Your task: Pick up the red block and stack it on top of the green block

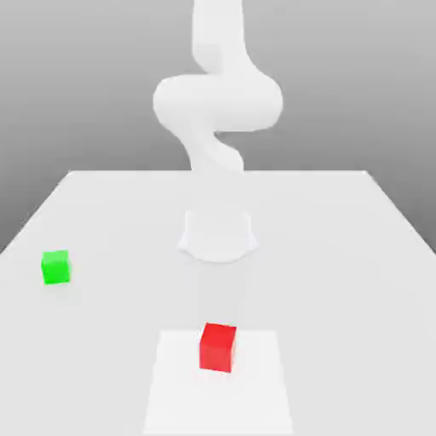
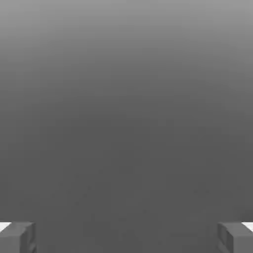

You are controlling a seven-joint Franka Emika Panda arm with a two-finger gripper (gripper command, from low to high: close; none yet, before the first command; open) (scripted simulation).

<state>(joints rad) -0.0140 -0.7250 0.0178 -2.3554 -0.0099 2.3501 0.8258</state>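
The red block [image 1: 218, 347] rests on the table near its front edge, on a lighter square patch [image 1: 179, 383]. The green block [image 1: 55, 266] sits apart from it, at the exterior view's left side of the table. My white arm [image 1: 217, 102] rises behind both blocks at the middle of the table, touching neither. In the hand view my gripper [image 2: 126, 238] is open, its grey fingertips [image 2: 17, 238] far apart with nothing between them and plain grey background beyond.
The white table [image 1: 341, 255] spreads wide around the arm's round foot [image 1: 217, 237]. Bare surface lies between the two blocks and on the exterior view's right. The table's back edge runs behind the arm.
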